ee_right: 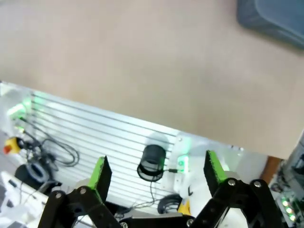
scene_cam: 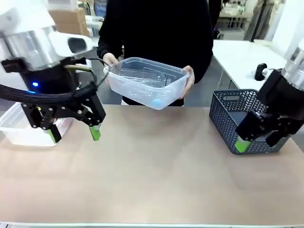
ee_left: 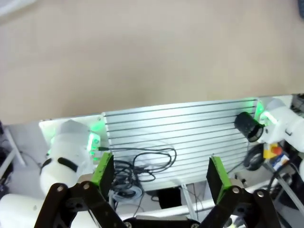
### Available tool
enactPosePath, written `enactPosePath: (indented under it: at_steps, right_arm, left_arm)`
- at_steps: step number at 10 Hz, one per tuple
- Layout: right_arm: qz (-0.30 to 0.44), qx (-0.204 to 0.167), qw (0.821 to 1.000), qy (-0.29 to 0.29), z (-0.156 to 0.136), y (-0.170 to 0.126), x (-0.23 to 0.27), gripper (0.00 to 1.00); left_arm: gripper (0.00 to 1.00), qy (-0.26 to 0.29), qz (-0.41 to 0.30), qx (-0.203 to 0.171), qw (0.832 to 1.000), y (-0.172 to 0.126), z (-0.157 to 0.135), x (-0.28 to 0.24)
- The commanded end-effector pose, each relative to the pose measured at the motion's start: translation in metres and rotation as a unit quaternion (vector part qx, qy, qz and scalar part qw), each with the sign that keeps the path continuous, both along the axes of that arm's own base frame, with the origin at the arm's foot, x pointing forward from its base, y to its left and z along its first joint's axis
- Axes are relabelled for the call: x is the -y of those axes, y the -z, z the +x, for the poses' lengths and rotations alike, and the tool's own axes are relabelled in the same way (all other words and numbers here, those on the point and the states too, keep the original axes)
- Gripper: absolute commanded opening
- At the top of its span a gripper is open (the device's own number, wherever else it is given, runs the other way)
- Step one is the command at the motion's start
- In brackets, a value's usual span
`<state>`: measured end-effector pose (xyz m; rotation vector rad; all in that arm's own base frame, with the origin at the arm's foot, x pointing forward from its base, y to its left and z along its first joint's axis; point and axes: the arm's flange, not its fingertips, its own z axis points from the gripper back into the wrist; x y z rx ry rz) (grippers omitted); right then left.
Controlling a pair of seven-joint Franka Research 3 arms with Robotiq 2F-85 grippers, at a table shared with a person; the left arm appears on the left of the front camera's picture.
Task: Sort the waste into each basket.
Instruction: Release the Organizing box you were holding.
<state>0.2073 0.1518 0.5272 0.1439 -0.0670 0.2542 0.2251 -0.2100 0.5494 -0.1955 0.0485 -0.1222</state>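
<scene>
At upper centre a large clear rectangular plastic tub [scene_cam: 147, 81] is being held by a person's hands [scene_cam: 189, 78], while both the left gripper [scene_cam: 73, 134] and right gripper [ee_right: 154, 173] are being kept spread, empty.

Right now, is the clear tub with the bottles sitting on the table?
No, the person's hands hold the clear tub up above the table's far edge.

Two clear tubs [scene_cam: 145, 81], one dark basket [scene_cam: 231, 118].
</scene>
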Motion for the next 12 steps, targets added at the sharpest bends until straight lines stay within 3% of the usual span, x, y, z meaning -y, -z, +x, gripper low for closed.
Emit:
enactPosePath:
  at_steps: [1,2,3,4,5,6,7,8,9,10,12]
  right_arm:
    - [0.001,-0.002,1.000,0.000,0.003,0.000,0.000,1.00]
    - [0.146,-0.056,0.985,-0.077,0.018,-0.014,0.003,1.00]
    - [0.343,-0.047,0.937,-0.049,0.006,-0.034,0.030,1.00]
    - [0.527,-0.064,0.847,-0.024,-0.015,-0.047,0.077,1.00]
    - [0.632,-0.027,0.774,0.014,-0.035,-0.046,0.125,1.00]
    - [0.694,0.011,0.720,0.030,-0.048,-0.041,0.160,1.00]
    - [0.734,0.027,0.677,0.042,-0.057,-0.034,0.190,1.00]
    - [0.766,0.034,0.636,0.090,-0.062,-0.025,0.218,1.00]
    - [0.783,0.052,0.606,0.130,-0.064,-0.009,0.242,1.00]
    - [0.514,-0.006,0.858,-0.003,-0.061,-0.074,0.211,1.00]
    - [0.514,-0.006,0.858,-0.003,-0.061,-0.074,0.211,1.00]
  left_arm:
    - [1.00,-0.014,-0.020,0.017,1.000,-0.015,0.019,-0.007]
    - [1.00,0.000,0.000,0.000,1.000,0.000,0.000,0.000]
    - [1.00,0.016,-0.099,-0.016,0.995,-0.016,-0.006,-0.035]
    - [1.00,-0.001,-0.259,-0.043,0.965,-0.030,-0.017,-0.091]
    - [1.00,-0.065,-0.415,-0.036,0.907,-0.038,-0.029,-0.148]
    - [1.00,-0.100,-0.504,-0.023,0.857,-0.037,-0.037,-0.178]
    - [1.00,-0.116,-0.565,-0.006,0.817,-0.031,-0.043,-0.199]
    - [1.00,-0.136,-0.603,-0.001,0.786,-0.022,-0.047,-0.218]
    - [1.00,-0.161,-0.627,0.001,0.762,-0.009,-0.047,-0.241]
    - [1.00,-0.067,-0.433,-0.020,0.899,-0.043,-0.054,-0.216]
    - [1.00,-0.067,-0.433,-0.020,0.899,-0.043,-0.054,-0.216]
